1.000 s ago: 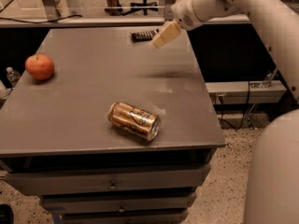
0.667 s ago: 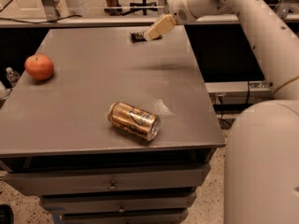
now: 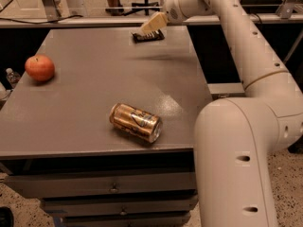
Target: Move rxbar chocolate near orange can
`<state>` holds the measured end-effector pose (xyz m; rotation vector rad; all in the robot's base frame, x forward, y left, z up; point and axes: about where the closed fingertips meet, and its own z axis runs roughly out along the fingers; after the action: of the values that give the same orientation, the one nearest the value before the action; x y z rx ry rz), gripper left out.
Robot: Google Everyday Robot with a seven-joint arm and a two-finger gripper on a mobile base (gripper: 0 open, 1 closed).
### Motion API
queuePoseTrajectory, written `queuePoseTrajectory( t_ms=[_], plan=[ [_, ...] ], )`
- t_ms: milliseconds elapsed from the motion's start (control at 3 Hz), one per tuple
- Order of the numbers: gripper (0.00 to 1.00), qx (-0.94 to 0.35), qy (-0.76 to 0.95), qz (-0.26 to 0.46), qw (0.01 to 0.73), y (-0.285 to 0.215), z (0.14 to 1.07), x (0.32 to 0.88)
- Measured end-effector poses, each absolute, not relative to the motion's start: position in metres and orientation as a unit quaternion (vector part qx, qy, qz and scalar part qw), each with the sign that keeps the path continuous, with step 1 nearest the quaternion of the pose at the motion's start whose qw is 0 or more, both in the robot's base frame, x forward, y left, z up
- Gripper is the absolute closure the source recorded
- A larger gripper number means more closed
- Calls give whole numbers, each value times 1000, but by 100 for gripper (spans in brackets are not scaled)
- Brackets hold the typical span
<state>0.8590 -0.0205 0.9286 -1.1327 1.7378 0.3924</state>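
Presently the hand hangs just above the rxbar chocolate, which lies flat at the far edge of the desk, well apart from the orange can near the front edge. Whether the hand is spread or closed I cannot tell. Being thin and flat, the bar could slip from a shallow grasp and slide off the back edge, and the can, lying on its side, may roll if bumped.

Matte grey counter; golden-orange orange can, dark script, silver rim; brown-black rxbar chocolate; red-orange apple; cream-beige claw above the bar at the counter's far edge; off-white arm.
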Motion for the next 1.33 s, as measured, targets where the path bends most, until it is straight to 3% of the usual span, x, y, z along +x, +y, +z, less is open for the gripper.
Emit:
queuePoseTrajectory(
  t_ms=[667, 1333],
  plan=[
    [0, -458, 775, 121, 419, -36, 875, 874],
    [0, -431, 796, 135, 402, -48, 851, 879]
  ],
)
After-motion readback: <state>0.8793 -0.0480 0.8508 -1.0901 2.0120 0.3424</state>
